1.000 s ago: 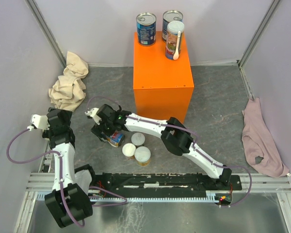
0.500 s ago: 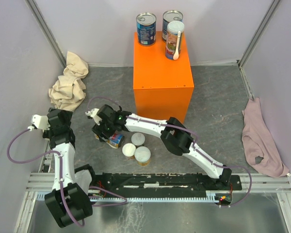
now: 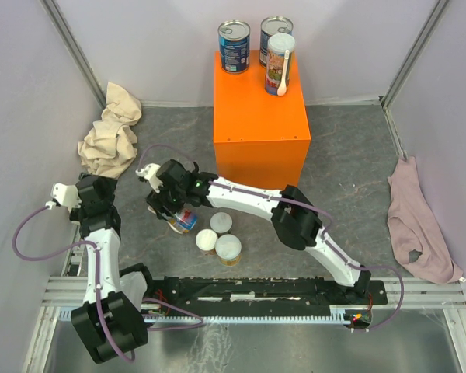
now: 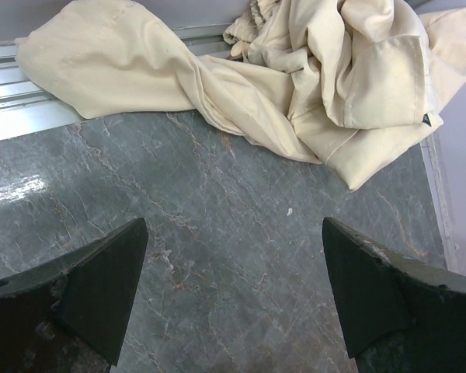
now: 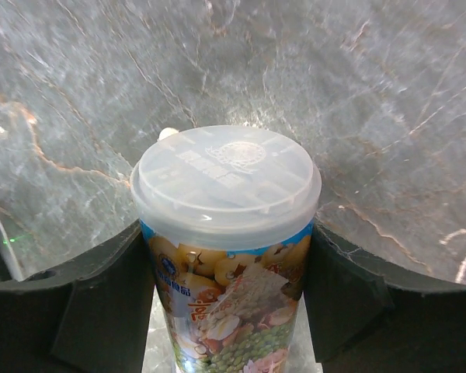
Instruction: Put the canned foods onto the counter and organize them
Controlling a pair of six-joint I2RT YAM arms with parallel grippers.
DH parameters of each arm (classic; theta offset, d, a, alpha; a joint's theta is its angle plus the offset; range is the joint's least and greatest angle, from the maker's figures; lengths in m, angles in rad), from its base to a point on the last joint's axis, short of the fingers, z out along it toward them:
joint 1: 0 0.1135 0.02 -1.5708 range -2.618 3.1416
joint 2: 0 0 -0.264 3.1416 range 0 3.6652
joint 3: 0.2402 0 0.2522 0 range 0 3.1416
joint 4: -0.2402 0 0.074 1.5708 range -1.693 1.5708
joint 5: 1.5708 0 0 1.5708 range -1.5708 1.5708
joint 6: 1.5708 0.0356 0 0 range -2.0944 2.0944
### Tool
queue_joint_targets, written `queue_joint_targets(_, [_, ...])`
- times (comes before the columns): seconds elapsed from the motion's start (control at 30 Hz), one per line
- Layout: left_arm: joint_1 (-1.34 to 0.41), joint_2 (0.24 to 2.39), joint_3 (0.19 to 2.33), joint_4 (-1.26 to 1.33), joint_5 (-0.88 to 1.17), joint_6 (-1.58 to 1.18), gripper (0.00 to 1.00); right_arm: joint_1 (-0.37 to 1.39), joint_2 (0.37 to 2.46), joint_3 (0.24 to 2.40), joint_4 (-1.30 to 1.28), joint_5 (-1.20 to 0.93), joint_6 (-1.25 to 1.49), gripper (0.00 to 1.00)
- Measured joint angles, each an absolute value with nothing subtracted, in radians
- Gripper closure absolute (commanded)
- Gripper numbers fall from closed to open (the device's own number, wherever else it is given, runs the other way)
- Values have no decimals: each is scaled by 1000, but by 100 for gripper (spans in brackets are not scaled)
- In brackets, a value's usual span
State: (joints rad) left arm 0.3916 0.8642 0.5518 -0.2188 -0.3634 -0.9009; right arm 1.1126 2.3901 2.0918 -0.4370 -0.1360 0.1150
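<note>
The right gripper point(image 5: 229, 291) has both fingers pressed on the sides of a can point(image 5: 227, 183). Its wrist view shows the can's clear lid and a bright label with food pictures. The top view shows where it is: down by the grey floor point(image 3: 349, 155), in front of the orange box point(image 3: 260, 116), beside three pale-lidded cans point(image 3: 220, 223). Two blue tins point(image 3: 234, 47) and a tall colourful can point(image 3: 279, 54) stand on the box. The left gripper point(image 4: 233, 291) is wide open near the beige cloth point(image 4: 295, 70).
</note>
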Motion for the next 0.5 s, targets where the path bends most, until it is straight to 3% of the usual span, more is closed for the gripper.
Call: queue_joint_targets(0.5, [392,875,550,-207,-355,-901,1,1125,2187,1951,-366,-94,107,99])
